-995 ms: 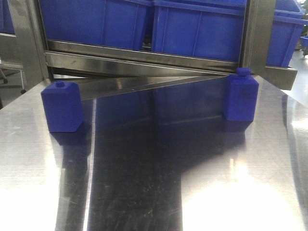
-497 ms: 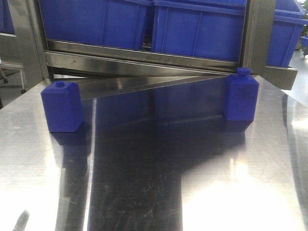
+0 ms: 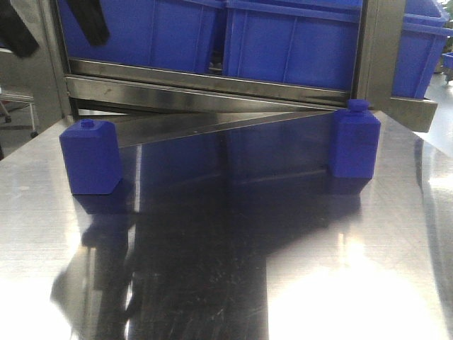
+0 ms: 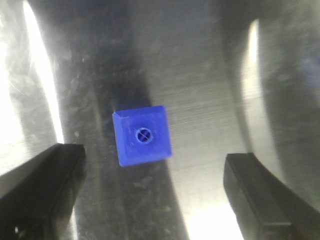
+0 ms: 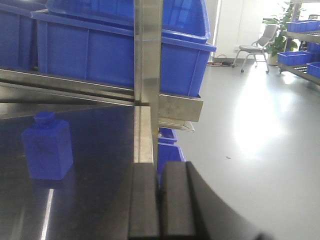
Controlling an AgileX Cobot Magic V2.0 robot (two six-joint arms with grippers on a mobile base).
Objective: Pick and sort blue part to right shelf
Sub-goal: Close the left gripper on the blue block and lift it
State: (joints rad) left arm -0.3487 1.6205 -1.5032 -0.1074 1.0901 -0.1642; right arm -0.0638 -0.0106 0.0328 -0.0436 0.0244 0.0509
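Note:
Two blue parts stand on the steel table. One blue part (image 3: 90, 157) is at the left and shows from above in the left wrist view (image 4: 142, 136), with a round cap on top. My left gripper (image 3: 62, 42) (image 4: 152, 192) hangs open high above it, its black fingers (image 4: 42, 187) wide apart and holding nothing. The other blue part (image 3: 356, 139) (image 5: 47, 147) stands at the right, close to the right shelf's front rail (image 3: 212, 91). My right gripper (image 5: 160, 200) is shut and empty, off to the right of that part.
Large blue crates (image 3: 297, 42) (image 5: 100, 45) sit in the steel rack behind the table. An upright steel post (image 3: 379, 49) (image 5: 147, 75) stands just behind the right part. Beyond the table's right edge is open floor with a chair (image 5: 255, 47) and more blue crates (image 5: 300, 57).
My left gripper's two black fingers have come into the top-left corner of the front view, and its dark reflection now spreads across the table below the left part. Both parts stay put.

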